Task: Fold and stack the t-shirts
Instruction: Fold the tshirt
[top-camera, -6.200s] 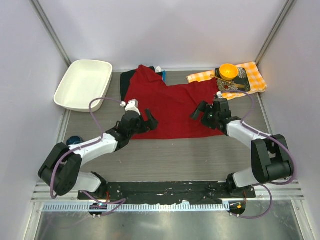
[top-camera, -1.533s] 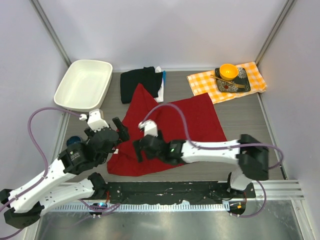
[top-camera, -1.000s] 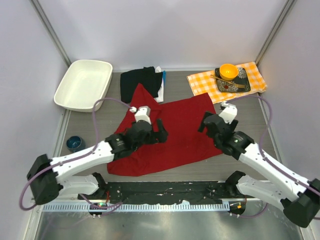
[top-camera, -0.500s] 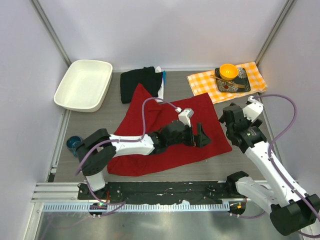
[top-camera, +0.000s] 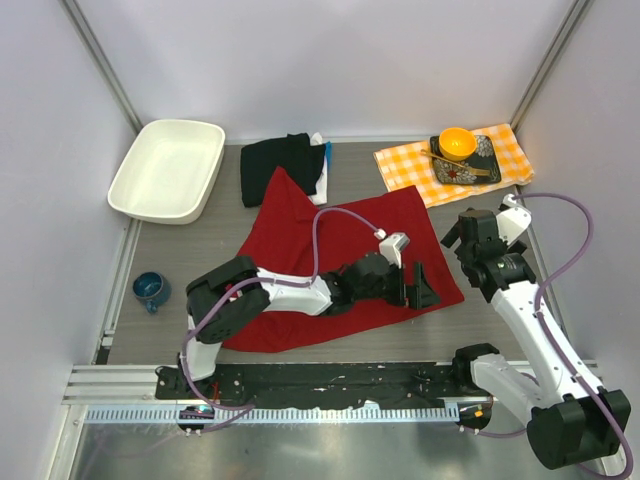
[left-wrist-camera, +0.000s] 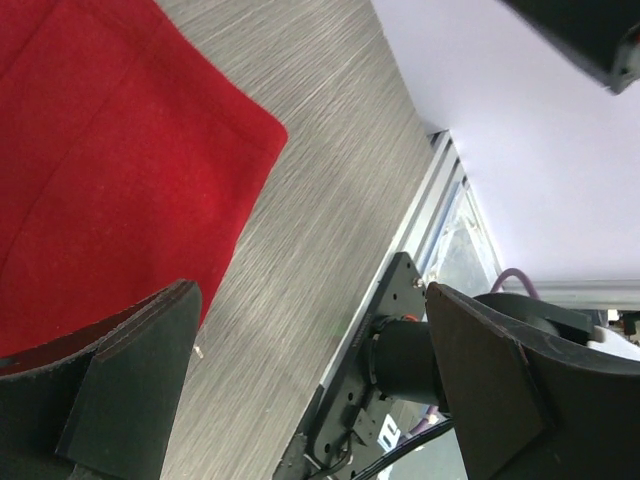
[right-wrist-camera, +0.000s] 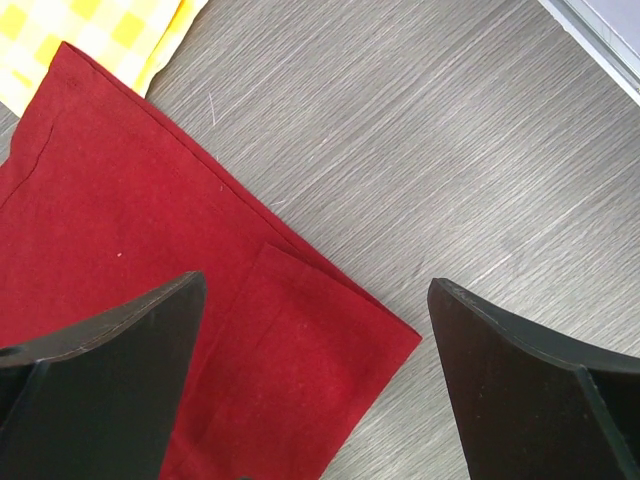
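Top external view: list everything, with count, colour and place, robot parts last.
red t-shirt: one, red, spread mid-table
black t-shirt: one, black, folded, far edge
white t-shirt: one, white, beside the black
tray: one, white, far left
cup: one, blue, near left
checked cloth: one, orange-and-white, far right
plate: one, dark, on cloth
bowl: one, orange, on plate
left gripper: one, black, open, over red t-shirt's right corner
right gripper: one, black, open, by its right edge

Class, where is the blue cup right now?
Top external view: the blue cup sits at the table's left edge, on the near side of the white tray, left of the red t-shirt.
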